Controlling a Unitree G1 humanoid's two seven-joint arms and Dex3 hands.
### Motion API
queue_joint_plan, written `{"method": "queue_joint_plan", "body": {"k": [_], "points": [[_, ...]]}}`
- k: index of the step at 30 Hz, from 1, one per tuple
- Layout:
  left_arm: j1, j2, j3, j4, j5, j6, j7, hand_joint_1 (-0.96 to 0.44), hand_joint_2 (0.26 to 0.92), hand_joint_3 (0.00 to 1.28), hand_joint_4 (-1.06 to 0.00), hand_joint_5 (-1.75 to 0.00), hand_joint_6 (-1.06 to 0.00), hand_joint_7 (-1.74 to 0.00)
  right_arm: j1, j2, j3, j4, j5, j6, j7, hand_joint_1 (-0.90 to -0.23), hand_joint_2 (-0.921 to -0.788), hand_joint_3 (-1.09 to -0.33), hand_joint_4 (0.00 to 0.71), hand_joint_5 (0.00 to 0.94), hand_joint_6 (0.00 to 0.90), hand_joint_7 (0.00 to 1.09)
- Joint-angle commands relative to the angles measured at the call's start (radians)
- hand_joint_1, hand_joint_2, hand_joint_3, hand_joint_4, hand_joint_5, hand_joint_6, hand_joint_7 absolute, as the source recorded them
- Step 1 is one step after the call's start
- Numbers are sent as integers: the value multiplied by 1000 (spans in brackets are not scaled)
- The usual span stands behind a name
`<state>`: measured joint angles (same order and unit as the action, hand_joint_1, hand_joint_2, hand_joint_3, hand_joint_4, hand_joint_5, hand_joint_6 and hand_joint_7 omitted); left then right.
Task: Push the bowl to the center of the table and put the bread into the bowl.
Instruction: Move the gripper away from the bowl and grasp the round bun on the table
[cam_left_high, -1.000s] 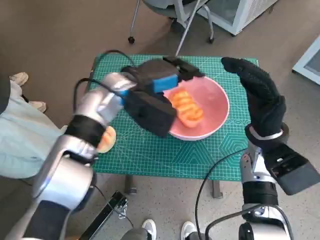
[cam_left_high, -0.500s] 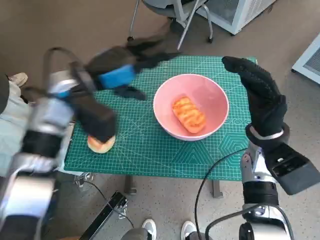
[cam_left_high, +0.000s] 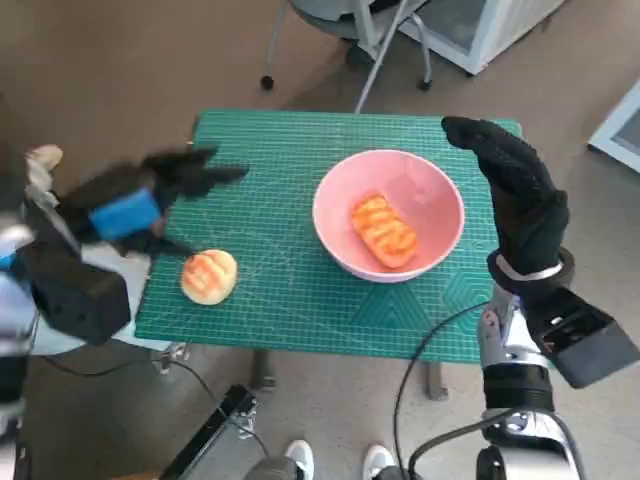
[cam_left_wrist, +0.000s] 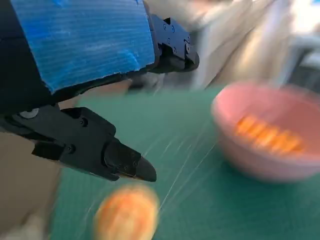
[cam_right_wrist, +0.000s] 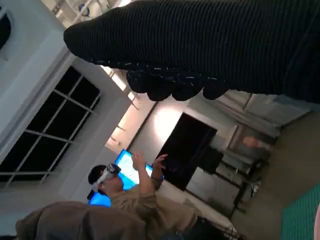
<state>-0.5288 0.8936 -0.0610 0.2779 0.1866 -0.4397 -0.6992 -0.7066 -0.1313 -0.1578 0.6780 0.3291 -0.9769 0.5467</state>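
Left hand, black with blue tape, is seen blurred over the table's left edge, fingers spread, nothing held. A round golden bread roll lies on the green cutting mat beside it. An oblong orange bread sits in the pink bowl. Gloved right hand stands flat beside the bowl, fingers extended, empty. The right wrist view shows a person.

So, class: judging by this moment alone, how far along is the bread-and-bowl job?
Done: the pink bowl sits about mid-table on the green mat, with one bread piece inside. In hand: nothing; the left robot hand hovers open near the round bun, the right robot hand beside the bowl. Left: possibly that bun.
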Motion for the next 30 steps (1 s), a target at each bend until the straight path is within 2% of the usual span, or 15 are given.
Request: {"method": "queue_joint_plan", "body": {"k": [1,11,19,25,30], "points": [[48,19,8,-27,13,31,-9,-156,764,8,-239,0,-364,-38,-1,5,-1,21,21,5,23,-558,-921,-669,344,0,27,870],[90,-11,-51,-26,70,124,-26,-115,768,6,-232,0,-367,-21,-17,4,-2,37,44,13,60,-548,-921,-676,341,0,20,874],[46,-61,-138,107,146,126,-17,-130,777,7,-222,0,-367,-12,-21,0,-5,37,45,20,75,-543,-921,-683,340,0,12,888],[-11,-118,-208,261,229,84,41,-159,781,7,-222,-1,-366,-8,-13,-1,-5,27,45,21,81,-550,-921,-686,339,0,5,900],[-60,-170,-258,422,298,3,154,-171,794,11,-286,-22,-397,-19,-13,-3,-5,26,48,22,87,-553,-921,-686,338,0,1,907]]}}
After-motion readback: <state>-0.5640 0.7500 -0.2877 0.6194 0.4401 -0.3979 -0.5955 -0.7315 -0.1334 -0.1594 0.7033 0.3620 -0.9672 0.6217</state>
